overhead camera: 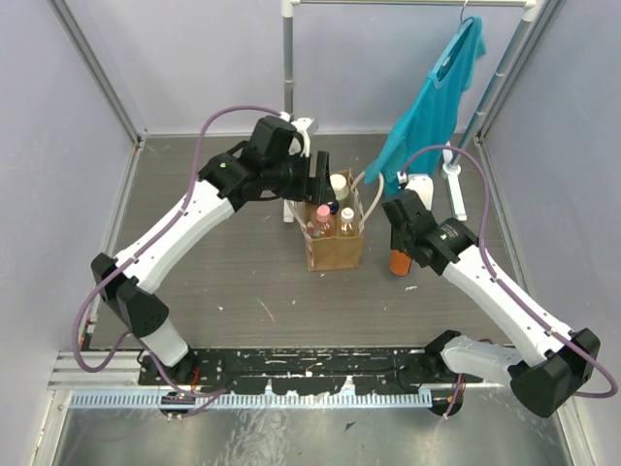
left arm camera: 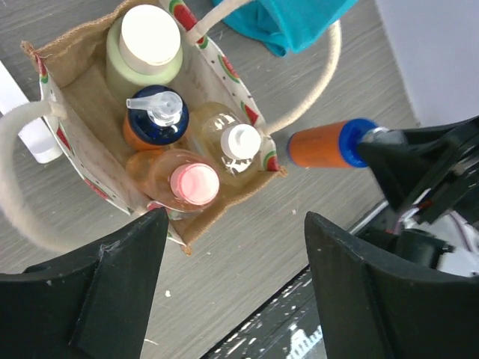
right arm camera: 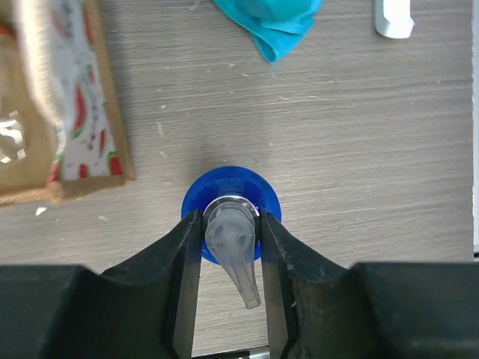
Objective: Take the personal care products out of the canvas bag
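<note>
The canvas bag [overhead camera: 337,245] stands upright mid-table, with a watermelon-print lining [left arm camera: 224,63] and rope handles. Inside stand a pale green bottle with a cream cap [left arm camera: 150,41], an orange bottle with a dark blue pump [left arm camera: 156,112], a clear yellowish bottle [left arm camera: 238,143] and a pink bottle [left arm camera: 193,183]. My left gripper [overhead camera: 320,180] [left arm camera: 236,217] is open and empty above the bag's mouth. My right gripper [overhead camera: 401,243] [right arm camera: 230,221] is shut on the pump head of a second orange bottle with a blue cap [overhead camera: 399,260] [left arm camera: 325,146] [right arm camera: 232,196], upright just right of the bag.
A teal t-shirt [overhead camera: 437,87] [right arm camera: 269,22] hangs from a white rack [overhead camera: 288,58] at the back right. A white rack foot [overhead camera: 451,175] and a white object [overhead camera: 419,184] [right arm camera: 393,19] lie behind the right gripper. Grey walls enclose the table.
</note>
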Robot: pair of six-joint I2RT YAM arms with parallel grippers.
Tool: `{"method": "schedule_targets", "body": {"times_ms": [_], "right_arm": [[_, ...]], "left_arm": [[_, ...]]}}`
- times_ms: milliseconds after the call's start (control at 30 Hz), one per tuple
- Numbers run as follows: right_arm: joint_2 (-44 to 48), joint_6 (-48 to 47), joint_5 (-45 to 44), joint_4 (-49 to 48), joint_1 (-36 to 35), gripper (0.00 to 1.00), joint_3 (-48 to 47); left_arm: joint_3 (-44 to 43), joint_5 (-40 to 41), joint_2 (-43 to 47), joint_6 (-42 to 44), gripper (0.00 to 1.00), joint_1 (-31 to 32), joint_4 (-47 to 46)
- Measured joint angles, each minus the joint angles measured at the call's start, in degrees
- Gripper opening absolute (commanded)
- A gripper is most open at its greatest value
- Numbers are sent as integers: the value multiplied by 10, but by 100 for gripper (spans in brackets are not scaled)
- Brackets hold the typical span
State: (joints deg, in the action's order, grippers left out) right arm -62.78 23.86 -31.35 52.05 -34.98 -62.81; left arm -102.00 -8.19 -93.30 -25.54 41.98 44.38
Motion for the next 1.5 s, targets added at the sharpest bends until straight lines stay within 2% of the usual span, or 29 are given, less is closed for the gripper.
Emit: {"method": "schedule_targets", "body": {"times_ms": [67, 167, 333, 633, 867, 1100, 1133, 1200, 1267, 1333, 1367, 1500], "right_arm": [[-1, 2, 3, -2, 28, 23, 7], [-4, 3, 12, -3, 63, 24, 21], [-10, 3, 22, -3, 90, 25, 35], [-10, 0, 42, -16, 98, 37, 37], [-10, -5, 47, -28, 100, 65, 37], [-9, -11, 50, -33, 100, 67, 34], [-8, -12, 53, -33, 100, 67, 33], [-5, -16, 65, -34, 100, 64, 27], [-4, -24, 81, -33, 100, 59, 15], [-4, -31, 97, -36, 97, 53, 3], [-3, -36, 104, -41, 94, 51, -2], [-1, -50, 137, -64, 60, 48, -21]], "left_arm": [[-14, 7, -23, 5, 66, 6, 10], [-26, 30, -58, 17, 61, 17, 34], [-27, 71, -99, 33, 60, 39, 63], [-20, 117, -114, 46, 62, 42, 65], [-11, 127, -115, 51, 62, 43, 43], [0, 128, -115, 55, 57, 43, 19], [0, 128, -115, 56, 55, 43, 18], [0, 128, -115, 57, 44, 43, 17], [0, 129, -115, 59, 27, 43, 14], [0, 134, -115, 65, 5, 43, 12], [0, 136, -115, 67, 0, 43, 11], [-4, 146, -116, 68, 0, 43, 12]]}}
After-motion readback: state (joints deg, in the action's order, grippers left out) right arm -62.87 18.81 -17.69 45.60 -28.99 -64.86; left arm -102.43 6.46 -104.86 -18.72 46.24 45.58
